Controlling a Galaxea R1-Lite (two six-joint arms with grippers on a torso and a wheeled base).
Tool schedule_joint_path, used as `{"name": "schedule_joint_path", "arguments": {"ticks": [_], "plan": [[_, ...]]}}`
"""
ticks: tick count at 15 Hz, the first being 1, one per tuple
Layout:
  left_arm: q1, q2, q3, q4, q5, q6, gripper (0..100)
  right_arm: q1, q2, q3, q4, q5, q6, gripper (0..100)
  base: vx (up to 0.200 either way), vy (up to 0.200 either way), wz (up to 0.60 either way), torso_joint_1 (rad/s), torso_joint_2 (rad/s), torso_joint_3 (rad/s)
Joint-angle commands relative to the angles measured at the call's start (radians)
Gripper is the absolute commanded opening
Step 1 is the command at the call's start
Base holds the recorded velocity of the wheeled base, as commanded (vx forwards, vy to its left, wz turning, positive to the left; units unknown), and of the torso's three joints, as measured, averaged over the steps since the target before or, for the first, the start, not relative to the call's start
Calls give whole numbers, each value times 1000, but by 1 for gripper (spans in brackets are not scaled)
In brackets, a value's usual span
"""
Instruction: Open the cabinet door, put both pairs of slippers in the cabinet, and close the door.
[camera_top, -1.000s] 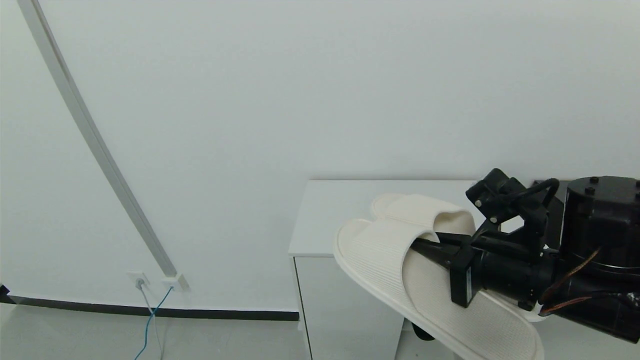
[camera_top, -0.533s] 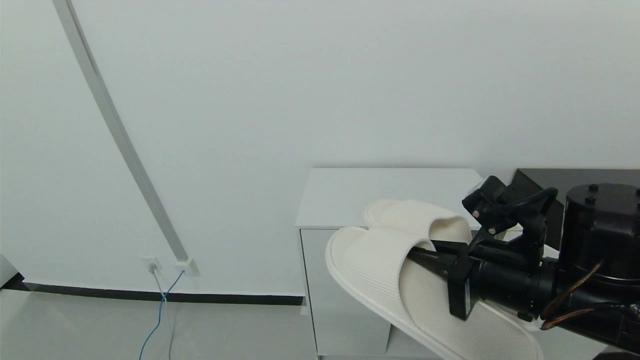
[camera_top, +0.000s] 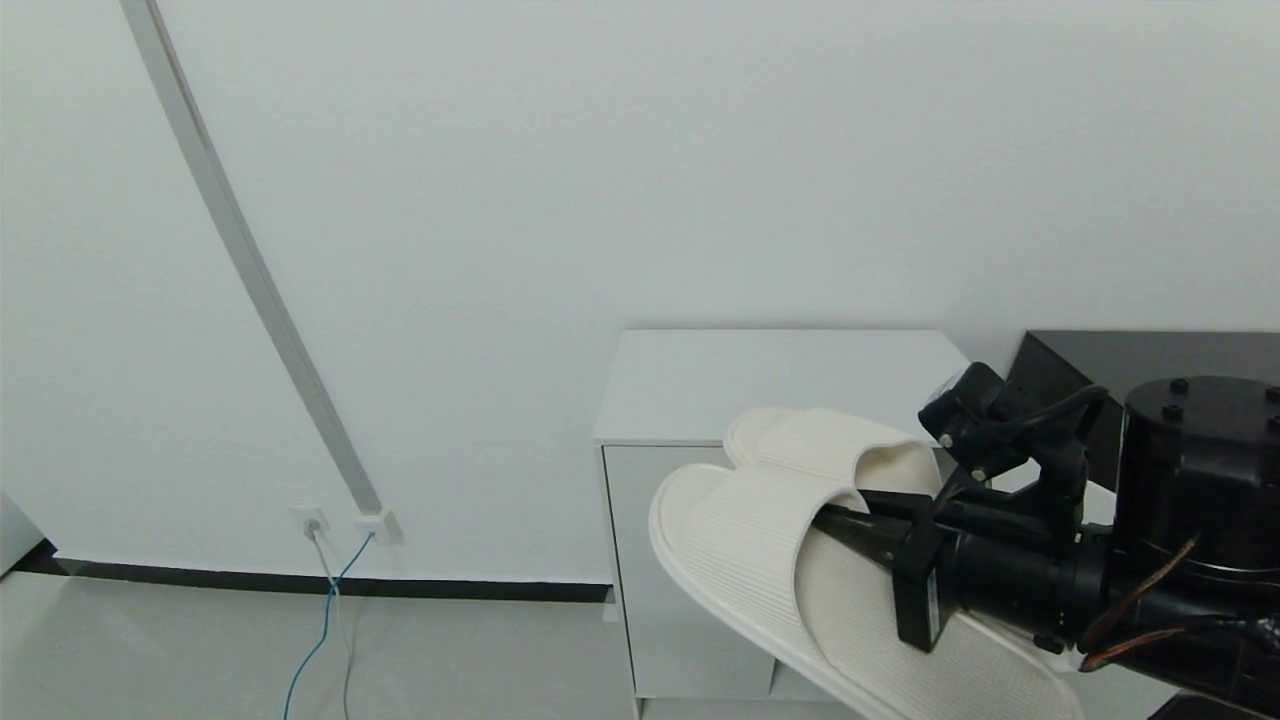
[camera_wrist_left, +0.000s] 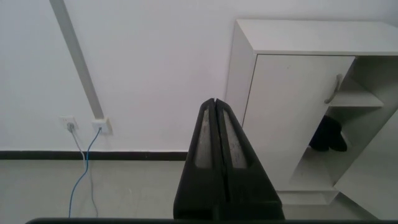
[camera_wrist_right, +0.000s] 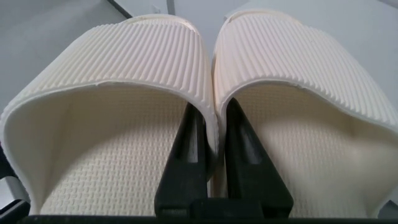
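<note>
While the right pincer (camera_wrist_right: 213, 117) clamps the touching inner uppers of two cream ribbed fabric slippers (camera_top: 745, 530), aloft before the white box-shaped cabinet (camera_top: 780, 380) (shelves (camera_wrist_left: 354, 99) exposed), the left pincer (camera_wrist_left: 216, 109) hangs clenched, empty.

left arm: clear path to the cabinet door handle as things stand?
Probably yes: the left gripper is shut and empty, and nothing stands between it and the door handle. The right gripper holds the slippers elsewhere.
</note>
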Motion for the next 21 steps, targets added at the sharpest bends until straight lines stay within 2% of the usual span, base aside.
{"name": "schedule_joint_path", "arguments": {"ticks": [1, 7, 21], "plan": [[0, 1, 0, 0, 0, 1, 0, 0, 8, 0, 0, 1, 0, 0, 0, 0, 0, 0, 0, 0], [0, 1, 0, 0, 0, 0, 0, 0, 9, 5, 0, 1, 0, 0, 0, 0, 0, 0, 0, 0], [0, 1, 0, 0, 0, 3, 0, -4, 40, 8, 0, 1, 1, 0, 0, -200, 0, 4, 3, 2]]}}
